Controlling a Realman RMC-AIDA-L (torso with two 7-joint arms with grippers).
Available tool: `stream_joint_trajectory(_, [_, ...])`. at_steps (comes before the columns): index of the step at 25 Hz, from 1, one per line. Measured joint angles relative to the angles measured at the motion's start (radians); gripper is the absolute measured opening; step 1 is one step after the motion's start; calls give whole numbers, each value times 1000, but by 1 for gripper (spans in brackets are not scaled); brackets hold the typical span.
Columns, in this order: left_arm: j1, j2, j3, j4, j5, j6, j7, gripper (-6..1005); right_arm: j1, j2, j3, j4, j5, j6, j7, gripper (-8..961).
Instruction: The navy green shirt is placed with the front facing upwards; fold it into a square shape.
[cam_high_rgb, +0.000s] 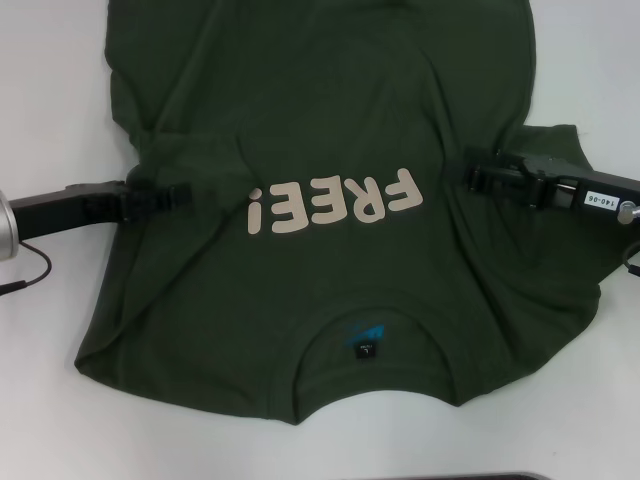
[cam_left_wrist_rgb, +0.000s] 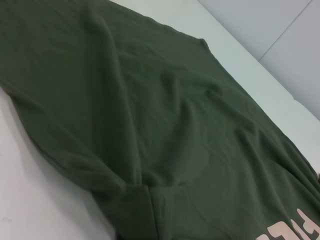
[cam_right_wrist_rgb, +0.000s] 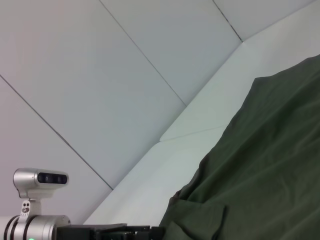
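The navy green shirt lies front up on the white table. Its pale "FREE!" print is in the middle, and the collar with its neck label is nearest me. My left gripper sits on the shirt's left side beside the print, with cloth puckered toward it. At the print's other end my right gripper hovers above the right side, with creases running to it. Both are open. The left wrist view shows a raised fold of the shirt, and the right wrist view shows another fold of the shirt.
White table surface surrounds the shirt on the left and right. The shirt's far hem runs out of the head view at the top. A dark edge shows at the near side. My left arm appears in the right wrist view.
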Motion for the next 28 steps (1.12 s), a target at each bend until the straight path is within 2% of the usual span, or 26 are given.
stream_joint_trajectory(23, [0, -2, 55, -6, 0, 5, 0, 825, -3, 0, 1, -1, 0, -2, 0, 883])
stream_joint_trajectory(28, [-1, -2, 55, -3, -3, 63, -1, 825, -3, 0, 1, -1, 0, -2, 0, 883])
